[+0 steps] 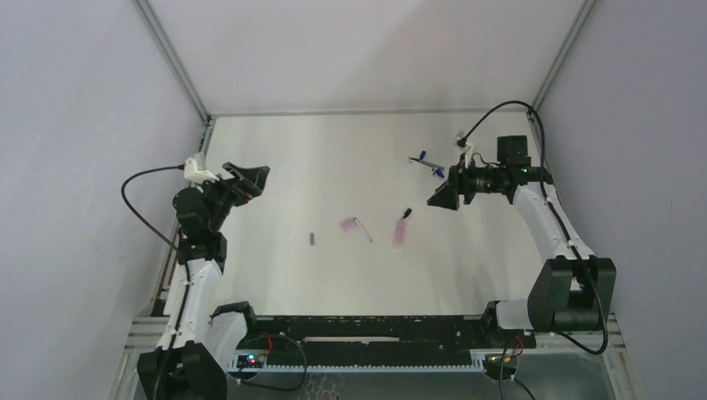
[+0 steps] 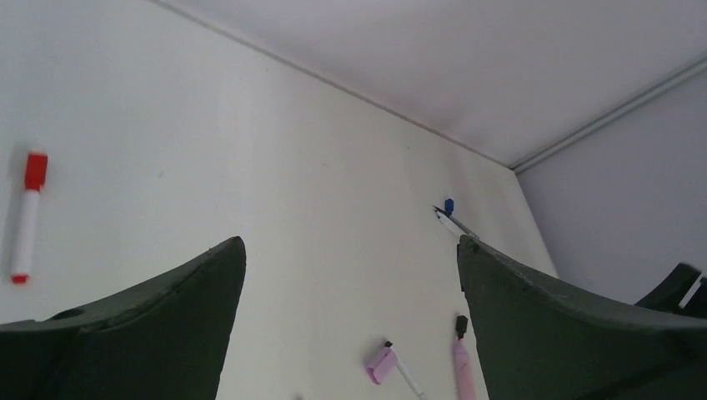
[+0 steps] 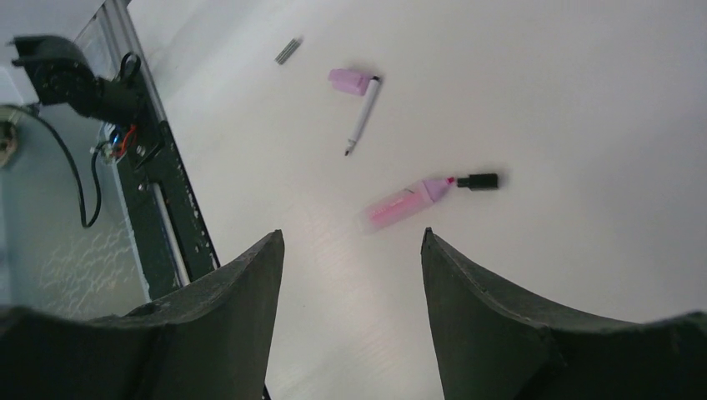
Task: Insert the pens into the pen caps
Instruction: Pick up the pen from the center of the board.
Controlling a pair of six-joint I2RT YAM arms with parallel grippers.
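A thick pink marker (image 1: 400, 234) lies mid-table with a small dark piece (image 3: 478, 181) at its tip. Left of it sit a pink cap (image 1: 348, 224) and a thin white pen (image 1: 365, 230), touching. A grey cap (image 1: 312, 238) lies further left. A blue-and-white pen (image 1: 428, 163) with a blue cap (image 2: 448, 204) lies far right. A white pen with a red cap (image 2: 26, 218) shows only in the left wrist view. My left gripper (image 1: 250, 177) hovers open and empty at the left. My right gripper (image 1: 442, 197) hangs open and empty above the pink marker (image 3: 404, 204).
The black rail (image 1: 367, 327) with wiring runs along the near edge between the arm bases. White walls and a metal frame (image 1: 171, 58) close in the table on three sides. A black cable (image 1: 500, 108) loops over the right arm.
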